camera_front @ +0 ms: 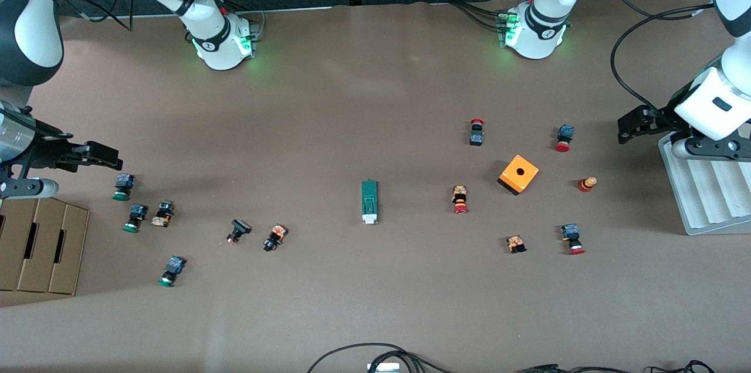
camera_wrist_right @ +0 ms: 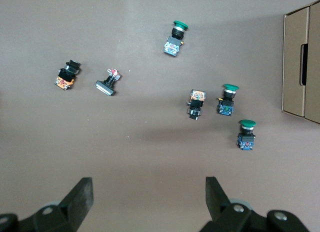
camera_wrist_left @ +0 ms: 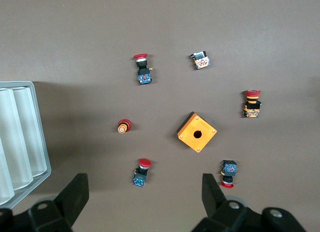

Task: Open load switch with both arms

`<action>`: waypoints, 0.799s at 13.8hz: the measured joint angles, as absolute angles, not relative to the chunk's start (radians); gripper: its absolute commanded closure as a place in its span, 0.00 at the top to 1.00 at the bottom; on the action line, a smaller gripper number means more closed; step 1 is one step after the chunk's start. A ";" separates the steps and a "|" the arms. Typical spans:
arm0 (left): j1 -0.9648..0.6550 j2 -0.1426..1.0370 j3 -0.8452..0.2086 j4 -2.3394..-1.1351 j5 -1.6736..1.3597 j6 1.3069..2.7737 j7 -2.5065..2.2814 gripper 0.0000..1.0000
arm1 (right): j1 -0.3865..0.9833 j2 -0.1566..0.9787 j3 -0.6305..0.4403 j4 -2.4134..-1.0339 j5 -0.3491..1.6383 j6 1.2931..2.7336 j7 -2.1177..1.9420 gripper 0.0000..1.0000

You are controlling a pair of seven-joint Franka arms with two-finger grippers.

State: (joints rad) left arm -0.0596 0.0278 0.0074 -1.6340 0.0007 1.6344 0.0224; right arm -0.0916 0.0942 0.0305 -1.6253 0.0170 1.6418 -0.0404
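The load switch, a narrow dark green block with a white end piece, lies flat at the table's middle, its white end toward the front camera. Neither wrist view shows it. My left gripper hangs open over the left arm's end of the table, beside a white tray, with nothing between its fingers. In the left wrist view the left gripper is above a red-capped push button. My right gripper is open and empty over the right arm's end. The right wrist view has bare table under the right gripper.
An orange cube with a hole and several red-capped push buttons lie toward the left arm's end. Green-capped push buttons and other small parts lie toward the right arm's end. A cardboard box and a white ribbed tray flank the table.
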 measured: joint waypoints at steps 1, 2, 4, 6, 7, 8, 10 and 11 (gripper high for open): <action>-0.060 0.028 0.007 -1.634 0.001 1.634 0.022 1.00 | -0.092 0.094 0.031 -1.625 0.017 1.643 -0.040 1.00; -0.060 0.028 0.007 -1.634 0.001 1.634 0.022 1.00 | -0.092 0.094 0.030 -1.625 0.017 1.646 -0.040 1.00; -0.060 0.028 0.007 -1.634 0.001 1.634 0.023 1.00 | -0.092 0.094 0.030 -1.625 0.017 1.650 -0.040 1.00; -0.060 0.028 0.007 -1.634 0.001 1.634 0.023 1.00 | -0.092 0.094 0.028 -1.625 0.017 1.651 -0.040 1.00; -0.060 0.028 0.007 -1.634 0.001 1.633 0.023 1.00 | -0.092 0.094 0.028 -1.625 0.017 1.652 -0.040 1.00; -0.060 0.028 0.007 -1.634 0.001 1.632 0.023 1.00 | -0.092 0.094 0.028 -1.625 0.017 1.653 -0.040 1.00; -0.060 0.028 0.007 -1.634 0.000 1.632 0.023 1.00 | -0.092 0.096 0.028 -1.625 0.017 1.653 -0.040 1.00; -0.060 0.028 0.007 -1.634 -0.002 1.632 0.023 1.00 | -0.092 0.099 0.029 -1.625 0.017 1.654 -0.040 1.00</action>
State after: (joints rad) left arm -0.0598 0.0281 0.0069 -1.6340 -0.0024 1.6316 0.0227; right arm -0.0918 0.0993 0.0288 -1.6253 0.0170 1.6536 -0.0404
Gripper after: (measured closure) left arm 0.000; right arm 0.000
